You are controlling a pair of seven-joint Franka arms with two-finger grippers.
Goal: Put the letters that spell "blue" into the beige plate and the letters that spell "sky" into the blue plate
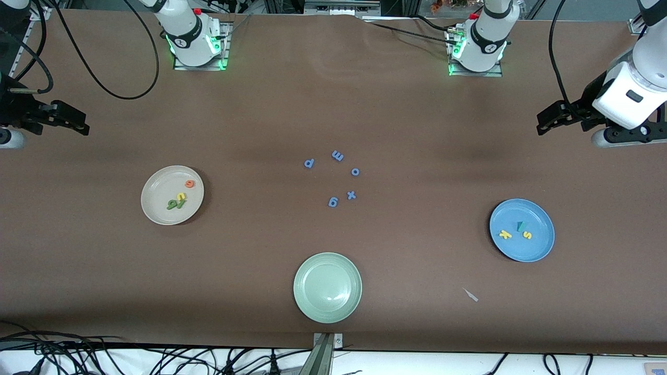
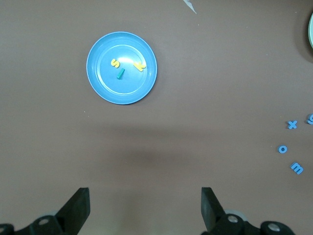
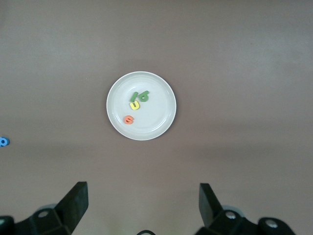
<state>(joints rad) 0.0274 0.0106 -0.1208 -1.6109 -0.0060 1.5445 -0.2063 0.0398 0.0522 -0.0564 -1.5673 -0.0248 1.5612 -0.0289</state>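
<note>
The sorting looks finished, so the risks left are mostly about disturbing what already lies in place. The beige plate [image 1: 172, 195] sits toward the right arm's end of the table and holds the 4 letters of "blue": the orange "e" [image 1: 190, 183] lies apart from the others, while the yellow "u" [image 1: 181, 196], the thin green "l" [image 1: 181, 203] and the olive-green "b" [image 1: 172, 204] crowd together, touching or overlapping. The blue plate [image 1: 521, 229] sits toward the left arm's end and holds the yellow "k" [image 1: 505, 234], the teal "y" [image 1: 520, 226] and the yellow "s" [image 1: 527, 235]. The left gripper [image 1: 546, 122] hangs over bare table at its own end, jaws spread wide and holding nothing; the right gripper [image 1: 78, 125] does the same at its end, equally wide and empty. Both arms appear to be waiting. I judge the main hazard to be a needless further reach: foam letters this light would scatter if a finger nudged a plate rim, and the clustered 3 could stick together and lift out as 1 clump. The 5 all-blue letters [image 1: 333, 177] lie mid-table between the plates, and mistaking any for a task letter would spoil a correct result. The pale green plate [image 1: 327, 287], nearest the front camera, holds nothing and should stay that way.
</note>
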